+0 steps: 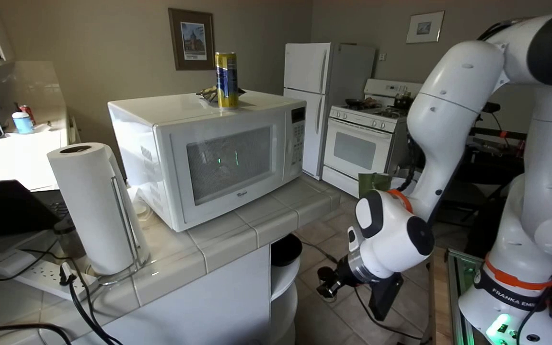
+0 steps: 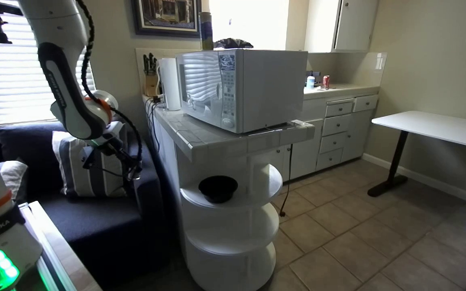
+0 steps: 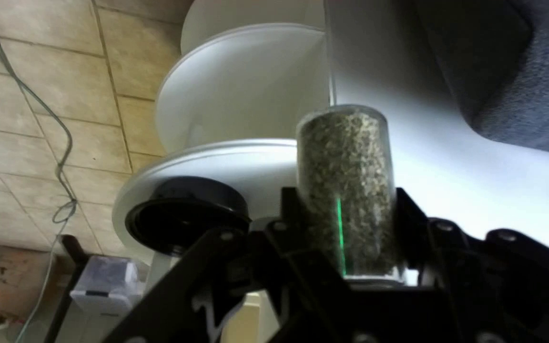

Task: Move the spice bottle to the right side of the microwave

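The microwave (image 1: pixel 230 165) is a large white box on the tiled counter; it also shows in an exterior view (image 2: pixel 269 91) with its control panel side nearest. My gripper (image 3: pixel 343 209) is shut around the spice bottle (image 3: pixel 346 157), a clear jar full of dark flakes. Its cap end lies toward the palm and is mostly hidden. In an exterior view my gripper (image 1: pixel 328 285) is off the counter, lower than its top. In an exterior view the gripper (image 2: pixel 132 169) hangs before the sofa, left of the counter; the bottle is hard to make out there.
A yellow-and-blue can (image 1: pixel 227 79) stands on the microwave. A paper towel roll (image 1: pixel 91 206) and a power strip (image 1: pixel 41 275) with cables are on the counter (image 1: pixel 237 225). A black bowl (image 2: pixel 218 188) sits on the curved end shelf (image 2: pixel 253 198) below.
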`<action>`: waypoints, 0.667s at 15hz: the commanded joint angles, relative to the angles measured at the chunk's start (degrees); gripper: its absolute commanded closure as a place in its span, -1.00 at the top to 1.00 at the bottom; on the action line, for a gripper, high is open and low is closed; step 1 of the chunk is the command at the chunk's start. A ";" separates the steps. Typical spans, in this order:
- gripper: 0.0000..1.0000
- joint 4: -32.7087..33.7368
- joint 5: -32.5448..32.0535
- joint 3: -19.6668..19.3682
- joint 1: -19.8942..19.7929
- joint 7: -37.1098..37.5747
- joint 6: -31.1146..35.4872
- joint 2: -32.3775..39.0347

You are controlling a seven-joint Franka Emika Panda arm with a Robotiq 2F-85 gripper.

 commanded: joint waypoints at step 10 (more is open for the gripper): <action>-0.53 2.82 24.21 -3.55 18.73 -22.16 -3.00 -27.20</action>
